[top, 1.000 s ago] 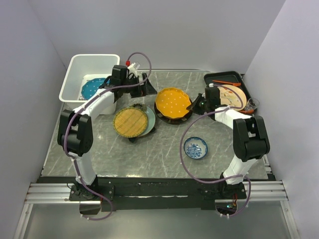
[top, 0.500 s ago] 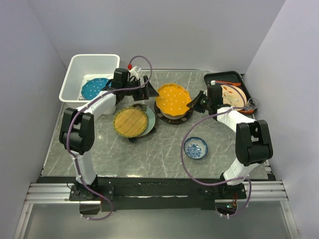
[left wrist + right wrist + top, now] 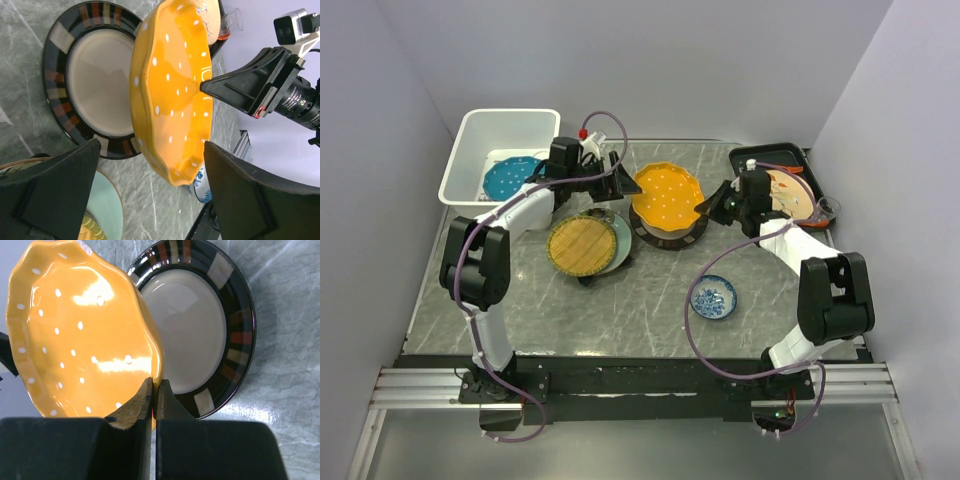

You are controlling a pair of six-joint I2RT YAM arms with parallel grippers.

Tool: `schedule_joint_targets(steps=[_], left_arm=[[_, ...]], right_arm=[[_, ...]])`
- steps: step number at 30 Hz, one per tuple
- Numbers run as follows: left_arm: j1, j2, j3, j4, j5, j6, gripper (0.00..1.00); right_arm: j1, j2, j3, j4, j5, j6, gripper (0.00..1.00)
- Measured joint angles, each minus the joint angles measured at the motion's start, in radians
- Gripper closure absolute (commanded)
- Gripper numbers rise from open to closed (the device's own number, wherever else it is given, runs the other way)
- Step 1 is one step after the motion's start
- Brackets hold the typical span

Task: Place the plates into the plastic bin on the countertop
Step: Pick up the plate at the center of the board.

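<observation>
My right gripper (image 3: 705,208) (image 3: 155,385) is shut on the right rim of the orange dotted plate (image 3: 666,196) (image 3: 172,95) (image 3: 80,335) and holds it tilted above the dark brown plate (image 3: 670,236) (image 3: 95,75) (image 3: 200,325). My left gripper (image 3: 620,185) (image 3: 150,192) is open at the orange plate's left rim, a finger on each side of it without touching. The white plastic bin (image 3: 470,140) at the back left holds a teal plate (image 3: 508,176). A yellow woven-pattern plate (image 3: 581,245) lies on a pale green plate (image 3: 621,240) on the grey countertop (image 3: 650,300).
A small blue-and-white dish (image 3: 713,296) lies on the counter at the front right. A black tray (image 3: 760,155) at the back right holds a tan plate with orange marks (image 3: 798,190), with a small glass (image 3: 826,208) beside it. Walls stand close on both sides.
My right gripper has lifted and tilted the orange dotted plate off the dark brown plate, uncovering it. My left gripper has moved right to the orange plate's left rim.
</observation>
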Motion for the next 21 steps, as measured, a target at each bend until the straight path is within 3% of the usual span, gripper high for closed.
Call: schedule_joint_targets(steps=[13,18,21], left_arm=[[-0.023,0.026,0.000,0.039,0.021,-0.027,0.34],[-0.026,0.029,0.000,0.053,0.030,-0.035,0.55],[-0.026,0.032,0.000,0.056,0.040,-0.042,0.76]], right_arm=[[0.000,-0.014,-0.004,-0.002,-0.025,0.014,1.00],[0.000,-0.027,-0.010,0.001,-0.030,0.018,1.00],[0.000,-0.036,-0.018,0.002,-0.041,0.019,1.00]])
